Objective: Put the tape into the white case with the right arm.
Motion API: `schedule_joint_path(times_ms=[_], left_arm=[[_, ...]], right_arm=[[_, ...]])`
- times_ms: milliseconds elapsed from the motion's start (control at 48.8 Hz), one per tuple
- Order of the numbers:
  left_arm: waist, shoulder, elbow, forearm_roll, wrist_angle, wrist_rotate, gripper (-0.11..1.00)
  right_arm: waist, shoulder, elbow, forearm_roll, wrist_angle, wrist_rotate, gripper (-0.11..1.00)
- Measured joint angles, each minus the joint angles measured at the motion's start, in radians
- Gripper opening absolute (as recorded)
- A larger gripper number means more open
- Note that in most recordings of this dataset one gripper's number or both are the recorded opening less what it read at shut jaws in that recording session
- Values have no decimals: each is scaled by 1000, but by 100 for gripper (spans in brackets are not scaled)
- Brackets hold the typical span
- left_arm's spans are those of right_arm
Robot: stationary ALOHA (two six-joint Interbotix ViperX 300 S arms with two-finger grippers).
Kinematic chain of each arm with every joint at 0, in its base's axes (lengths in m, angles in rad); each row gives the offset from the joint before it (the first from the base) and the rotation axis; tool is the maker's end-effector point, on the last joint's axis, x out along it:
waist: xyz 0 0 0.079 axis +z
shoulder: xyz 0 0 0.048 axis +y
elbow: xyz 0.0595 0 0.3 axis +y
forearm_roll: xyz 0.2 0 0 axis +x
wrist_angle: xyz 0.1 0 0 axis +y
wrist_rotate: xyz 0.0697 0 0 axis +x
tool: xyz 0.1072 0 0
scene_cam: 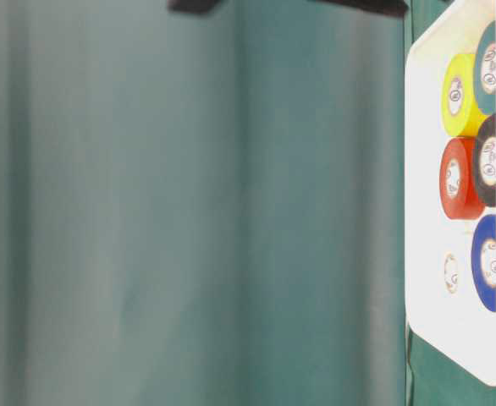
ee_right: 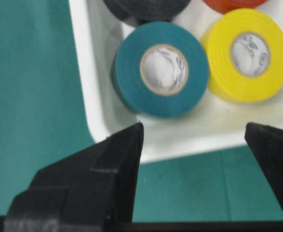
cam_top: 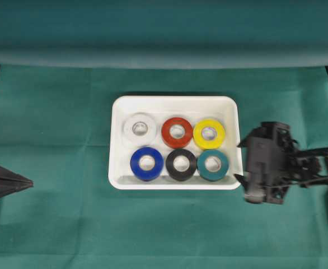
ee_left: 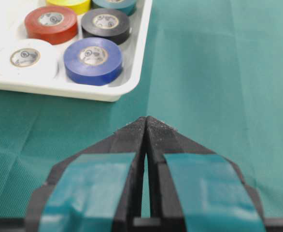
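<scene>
Six tape rolls lie flat inside the white case (cam_top: 175,102) at the centre of the overhead frame: white, red and yellow in the upper row, blue, black and the teal roll (cam_top: 212,164) in the lower row. Each roll rests on its face, core hole pointing straight up; the white case runs its long axis left to right. At centre right, the right gripper (ee_right: 194,145) hangs released and empty just outside the rim, jaws spread wide. The placement appears complete; judged best practice is to lift clear without clipping the rim. At the left edge, the left gripper (ee_left: 146,126) sits clenched on nothing.
</scene>
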Motion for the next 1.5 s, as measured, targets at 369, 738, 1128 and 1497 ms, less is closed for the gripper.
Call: schedule_joint_path(times_ms=[369,738,1128,1497], left_arm=[[0,2,0,2,0,0,0],[5,0,0,0,0,0,0],[6,0,0,2,0,0,0],[6,0,0,2,2,0,0]], right_arm=[[2,-405,249,5,-74,44,72],[0,-647,333,6,-2,77,72],[12,-655,376,6,-245,78,71],[173,-604,397,2,-345,78,71]])
